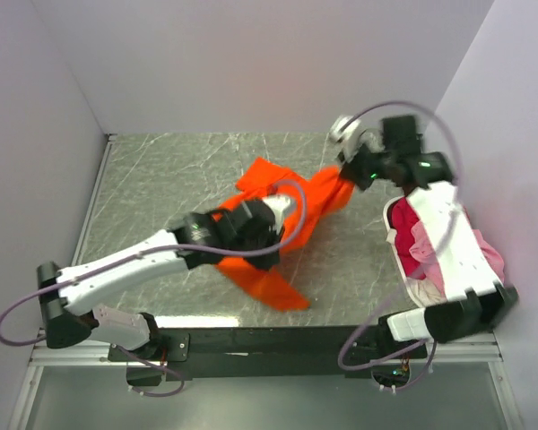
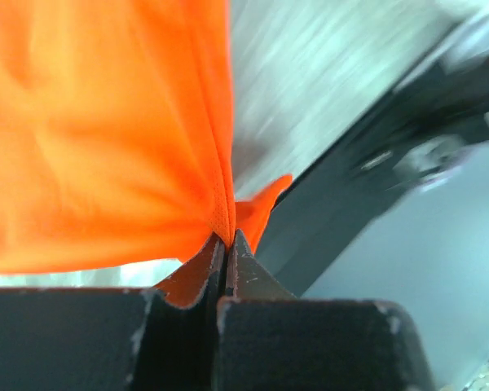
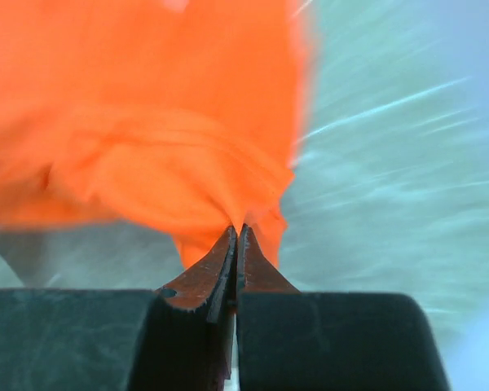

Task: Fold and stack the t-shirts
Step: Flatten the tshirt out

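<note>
Stretching diagonally, the orange t-shirt (image 1: 323, 202) runs near-left to far-right.

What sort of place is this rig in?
Probably a lab test cell: plain walls box in a marble-look table, left arm and right arm bolted at its near edge, orange t-shirt stretched between them, more shirts piled right.

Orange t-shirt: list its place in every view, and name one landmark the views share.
Top external: orange t-shirt, centre of the table.
Left wrist: upper left, pinched in the shut left gripper.
Right wrist: upper left and centre, pinched in the shut right gripper.
Shared landmark: the grey marbled tabletop.
</note>
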`<state>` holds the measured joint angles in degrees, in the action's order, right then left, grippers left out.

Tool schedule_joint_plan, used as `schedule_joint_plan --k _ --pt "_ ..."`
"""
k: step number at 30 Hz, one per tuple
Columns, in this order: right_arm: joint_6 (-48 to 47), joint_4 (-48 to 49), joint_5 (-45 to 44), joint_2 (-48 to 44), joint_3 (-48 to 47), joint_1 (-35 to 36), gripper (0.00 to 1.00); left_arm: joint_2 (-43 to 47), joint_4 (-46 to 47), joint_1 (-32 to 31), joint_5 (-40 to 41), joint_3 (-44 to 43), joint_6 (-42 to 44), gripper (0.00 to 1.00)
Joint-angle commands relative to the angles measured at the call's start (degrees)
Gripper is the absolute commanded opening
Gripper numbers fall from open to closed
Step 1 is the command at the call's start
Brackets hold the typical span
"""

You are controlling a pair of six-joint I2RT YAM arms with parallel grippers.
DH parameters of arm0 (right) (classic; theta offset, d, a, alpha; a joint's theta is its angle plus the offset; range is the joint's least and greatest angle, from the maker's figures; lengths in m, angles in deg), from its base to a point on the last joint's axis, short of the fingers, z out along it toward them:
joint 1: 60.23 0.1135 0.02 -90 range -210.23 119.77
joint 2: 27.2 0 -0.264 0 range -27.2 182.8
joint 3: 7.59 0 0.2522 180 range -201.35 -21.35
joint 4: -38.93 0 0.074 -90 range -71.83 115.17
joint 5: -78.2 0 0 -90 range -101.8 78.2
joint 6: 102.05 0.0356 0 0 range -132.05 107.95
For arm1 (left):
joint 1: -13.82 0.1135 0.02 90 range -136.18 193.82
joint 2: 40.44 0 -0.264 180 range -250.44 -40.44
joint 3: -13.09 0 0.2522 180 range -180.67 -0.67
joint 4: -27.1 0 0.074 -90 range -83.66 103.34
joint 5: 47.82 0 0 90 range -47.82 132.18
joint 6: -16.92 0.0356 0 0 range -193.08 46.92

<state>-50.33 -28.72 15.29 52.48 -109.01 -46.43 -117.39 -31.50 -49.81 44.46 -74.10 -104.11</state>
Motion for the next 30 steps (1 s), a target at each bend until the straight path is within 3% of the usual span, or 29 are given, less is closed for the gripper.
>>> schedule_joint_plan --k 1,6,10,14,19,22,23,25,26,27,28,29,30 --pt "2.07 0.7 -1.68 -8.56 -10.67 -1.41 0.0 2.25 -2.0 -0.35 -1.48 -13.29 6.23 0.01" --pt "4.7 5.89 -5.64 -13.49 -25.07 -2.11 0.0 -0.74 -6.39 -0.87 -5.26 -35.15 9.75 0.01" --pt "8.56 12.65 -7.67 -14.64 -31.78 -2.46 0.0 0.12 -5.09 -1.05 -8.26 -43.46 10.63 0.0" --pt "12.08 16.0 -4.61 -12.8 -35.56 -2.55 0.0 5.22 -1.22 -0.88 -5.64 -39.79 11.86 0.0" --pt "17.52 18.28 1.03 -3.84 -34.35 -2.29 0.0 13.39 4.84 2.01 8.51 -22.84 11.26 0.0" --pt "20.34 25.22 1.13 1.16 -26.71 -1.41 0.0 14.63 8.35 16.04 3.81 -12.64 7.66 0.0" --pt "20.7 26.89 0.43 4.75 -23.99 -0.98 0.0 14.46 11.93 25.92 0.21 -6.87 6.69 0.0" --pt "22.63 31.03 -1.42 9.68 -23.52 -0.1 0.0 10.08 15.99 33.54 -4.37 -2.79 5.89 0.0" --pt "23.25 31.99 -2.56 16.32 -25.61 0.26 0.0 7.28 18.19 40.19 -6.05 -1.12 5.8 0.01" --pt "24.38 33.31 -3.96 19.95 -27.37 0.61 0.0 0.03 21.34 43.04 -6.93 -1.54 5.11 0.04" --pt "24.92 33.5 -8.33 23.99 -30.0 1.22 0.0 -4.22 22.33 45.85 -9.73 -2.59 4.23 0.09" --pt "25.88 33.67 -10.46 28.21 -33.07 1.31 0.0 -8.79 23.47 49.88 -10.45 -6.43 3.7 0.22" --pt "26.67 32.37 -12.39 37.12 -40.24 1.23 0.05 -18.06 22.26 51.23 -9.59 -9.68 3.34 0.51"
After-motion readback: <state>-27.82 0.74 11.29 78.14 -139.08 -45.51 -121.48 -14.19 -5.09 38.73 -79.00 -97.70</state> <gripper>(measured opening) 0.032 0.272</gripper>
